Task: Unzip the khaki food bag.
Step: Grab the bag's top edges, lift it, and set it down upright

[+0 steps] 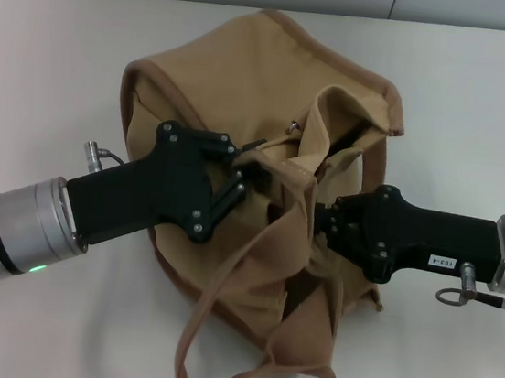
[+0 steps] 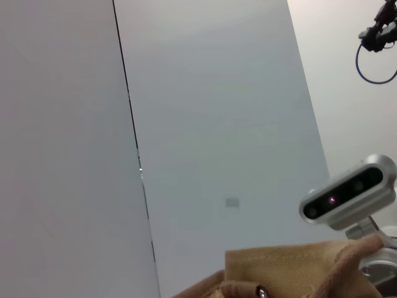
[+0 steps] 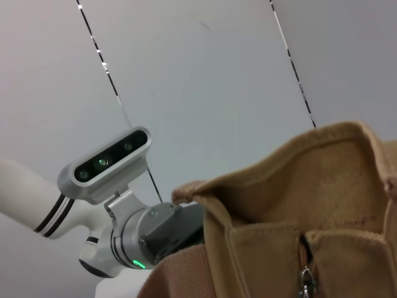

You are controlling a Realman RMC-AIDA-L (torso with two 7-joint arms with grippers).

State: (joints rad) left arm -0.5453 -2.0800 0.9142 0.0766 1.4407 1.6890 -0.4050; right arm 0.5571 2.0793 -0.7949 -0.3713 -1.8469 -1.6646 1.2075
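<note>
khaki strap handle nearest; left gripper and right gripper buried in khaki food bag folds, finger spread untellable; label unreadable.

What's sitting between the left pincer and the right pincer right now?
In the head view, only the khaki food bag: its bunched top fabric fills the stretch between the left pincer and the right pincer, both pressed into the canvas.
</note>
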